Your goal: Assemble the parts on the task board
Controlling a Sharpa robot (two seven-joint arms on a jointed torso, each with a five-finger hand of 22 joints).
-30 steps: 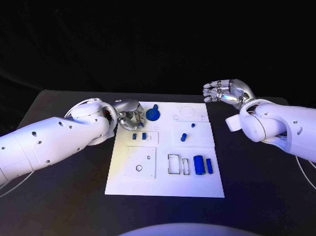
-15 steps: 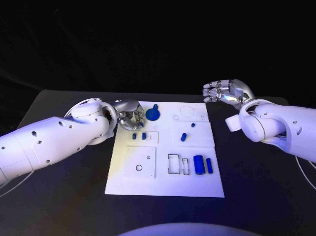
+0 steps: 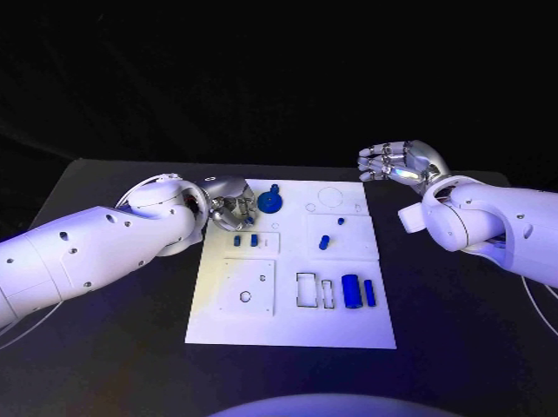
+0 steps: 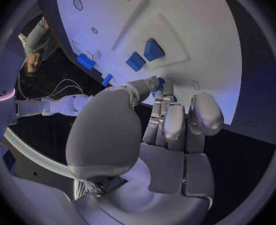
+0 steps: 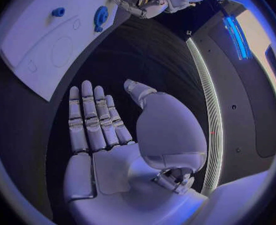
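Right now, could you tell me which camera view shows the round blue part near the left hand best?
The head view: the round blue part lies in plain sight at the task board's far edge, beside the left hand. The right wrist view shows it small; the left wrist view shows a blue sliver behind the fingers.

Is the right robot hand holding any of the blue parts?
No. The right robot hand is open over the black table beside the white board, with nothing in its palm or fingers.
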